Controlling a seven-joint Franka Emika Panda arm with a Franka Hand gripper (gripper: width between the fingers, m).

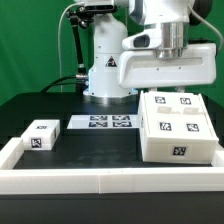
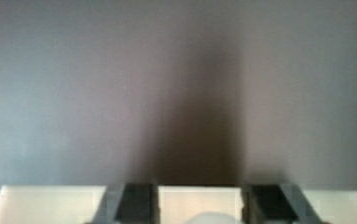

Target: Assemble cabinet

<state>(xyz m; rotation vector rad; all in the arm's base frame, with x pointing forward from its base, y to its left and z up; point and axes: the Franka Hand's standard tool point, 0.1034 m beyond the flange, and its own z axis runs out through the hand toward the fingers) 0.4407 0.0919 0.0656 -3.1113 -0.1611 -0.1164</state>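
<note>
In the exterior view my gripper (image 1: pixel 168 45) is at the upper right, and a wide white cabinet is straight under it. The white cabinet body (image 1: pixel 178 128), with several square tags on top, stands on the table. A small white tagged block (image 1: pixel 40 135) lies on the exterior view's left. In the wrist view my gripper (image 2: pixel 205 205) has two dark fingers (image 2: pixel 139 205) with the white cabinet (image 2: pixel 50 205) filling the gap between them. The jaws are not yet shut on it.
The marker board (image 1: pixel 105 122) lies flat between the small block and the cabinet body. The robot base (image 1: pixel 105 65) stands at the back centre. A long low white border wall (image 1: pixel 100 178) runs along the front of the black table (image 1: pixel 90 150).
</note>
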